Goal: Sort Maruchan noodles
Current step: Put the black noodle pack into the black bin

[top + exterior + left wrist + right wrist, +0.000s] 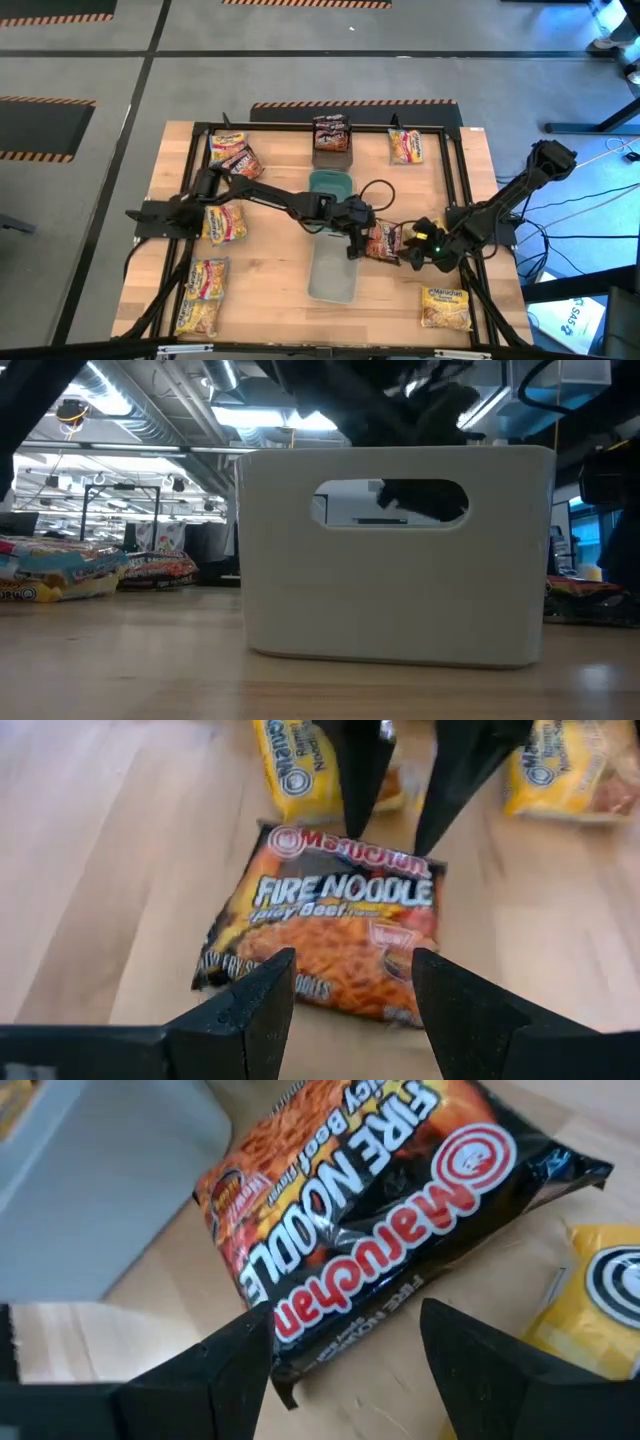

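A dark red-brown Fire Noodle packet (383,240) (335,925) (370,1210) lies flat on the wooden table between my two grippers. My left gripper (352,245) (350,1010) is open and hovers over the packet's left end, tilted down. My right gripper (413,250) (345,1370) is open at the packet's right end; its fingers (360,780) point down at the end with the Maruchan logo. Other Maruchan noodle packets lie on the table: yellow and dark ones at the far left (234,152), others at the left (225,222) and near left (200,298). My right gripper's fingertips (425,845) stand at the packet's logo edge (350,845), coming down at a slant from the table's right; whether they touch it I cannot tell. My left gripper touches nothing.
Three trays stand in a row down the table's middle: dark grey (332,155) with a dark packet (330,130) on it, teal (330,184), pale clear (333,272) (390,550). More packets lie at the far right (405,147) and near right (446,307) (590,1300).
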### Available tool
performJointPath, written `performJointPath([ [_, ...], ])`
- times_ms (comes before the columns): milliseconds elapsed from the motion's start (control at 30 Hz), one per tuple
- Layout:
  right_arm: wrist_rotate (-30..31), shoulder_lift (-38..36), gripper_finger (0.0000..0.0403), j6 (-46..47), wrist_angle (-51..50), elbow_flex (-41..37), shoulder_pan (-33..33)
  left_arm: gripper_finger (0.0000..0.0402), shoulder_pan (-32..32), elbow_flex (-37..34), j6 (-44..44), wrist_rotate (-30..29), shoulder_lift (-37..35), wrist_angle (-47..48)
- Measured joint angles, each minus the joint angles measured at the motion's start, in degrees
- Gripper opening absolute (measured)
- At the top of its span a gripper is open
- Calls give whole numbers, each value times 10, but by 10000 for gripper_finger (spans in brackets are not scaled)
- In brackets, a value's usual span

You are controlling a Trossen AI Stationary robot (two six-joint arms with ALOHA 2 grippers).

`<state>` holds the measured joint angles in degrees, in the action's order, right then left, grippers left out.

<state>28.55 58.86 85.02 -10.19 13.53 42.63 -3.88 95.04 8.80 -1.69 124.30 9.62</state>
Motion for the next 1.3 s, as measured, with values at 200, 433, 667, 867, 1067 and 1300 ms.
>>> performJointPath([
  [200, 26, 0, 243, 31, -3, -1, -7, 193, 15, 17, -4, 15, 32, -10],
  [433, 3, 1, 243, 39, 1, -1, -42, 193, 19, 18, -4, 29, 55, -33],
  [667, -37, 3, 243, 24, -8, -1, -81, 192, 19, 18, -19, 29, 55, -23],
  [867, -45, 6, 243, -19, -8, -2, -114, 192, 19, 18, -19, 29, 55, -24],
  [1067, -4, 8, 243, -87, 30, -3, -124, 192, 19, 18, -19, 29, 55, -23],
  [1300, 4, 5, 243, -183, 105, -2, -123, 192, 20, 18, -19, 28, 55, -12],
])
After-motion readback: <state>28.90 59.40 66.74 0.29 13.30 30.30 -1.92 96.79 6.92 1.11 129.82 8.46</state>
